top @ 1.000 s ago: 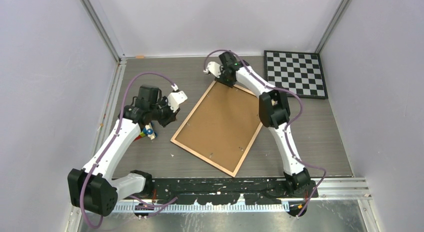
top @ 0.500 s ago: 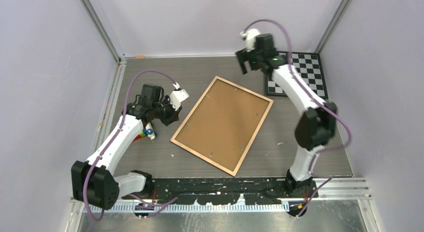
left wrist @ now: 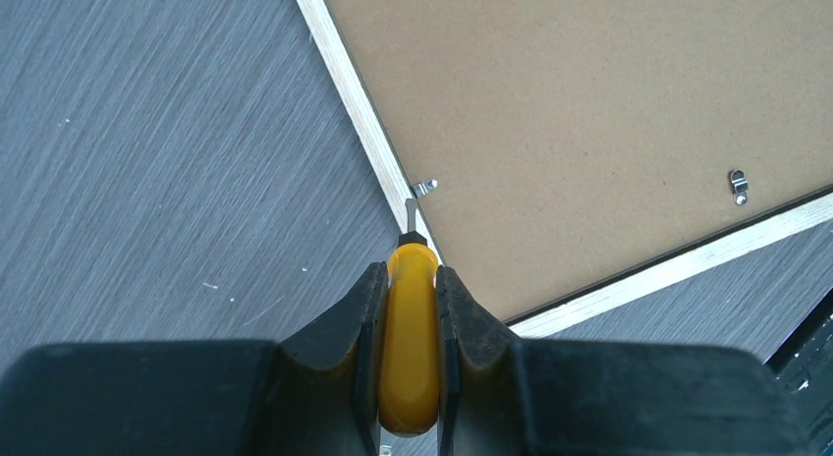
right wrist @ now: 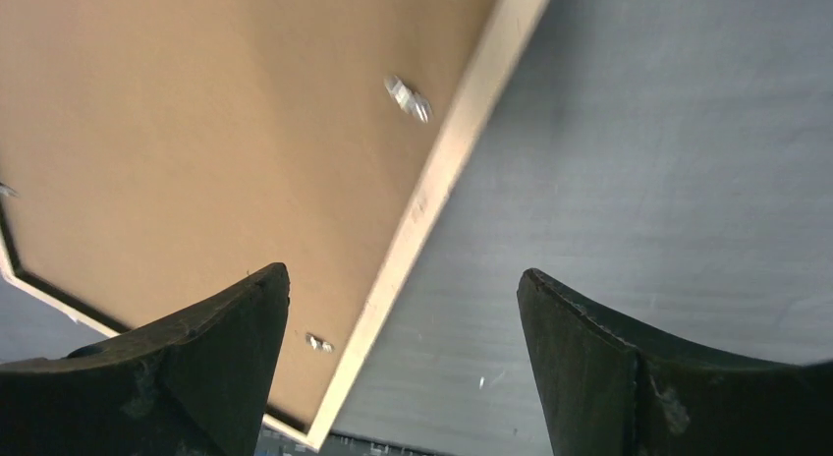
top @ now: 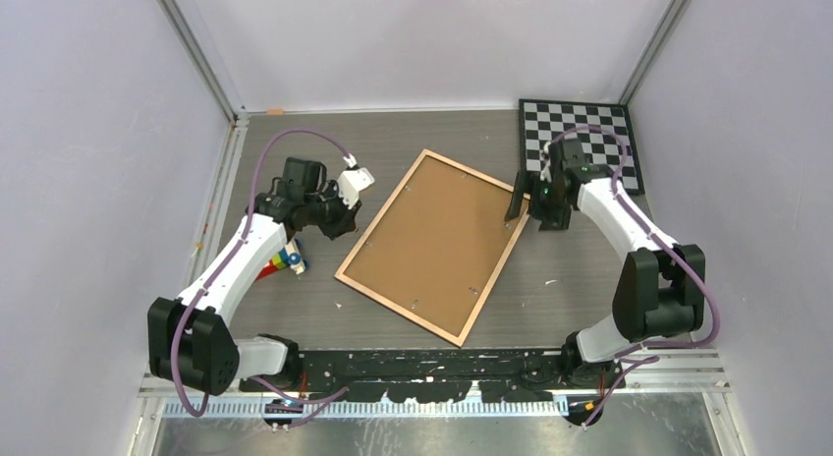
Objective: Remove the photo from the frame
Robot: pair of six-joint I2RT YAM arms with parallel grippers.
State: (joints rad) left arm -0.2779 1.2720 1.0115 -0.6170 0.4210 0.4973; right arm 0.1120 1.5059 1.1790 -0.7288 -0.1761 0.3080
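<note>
One frame (top: 437,242) lies face down on the table (top: 609,269), its brown backing board (left wrist: 589,102) up inside a pale wood rim; the photo can't be seen. The left gripper (left wrist: 410,276) is clamped narrow on one yellow-handled tool (left wrist: 410,348), its tip just beside one of the small metal tabs (left wrist: 424,188). The right gripper (right wrist: 403,279) hangs over the frame's right edge, jaws wide, holding nothing. One checkered board (top: 580,146) sits far right.

We see the frame (top: 437,245): matt brown board, pale wood rim. Shiny metal clips (left wrist: 738,184); the surface (top: 601,294) matt, grained.
</note>
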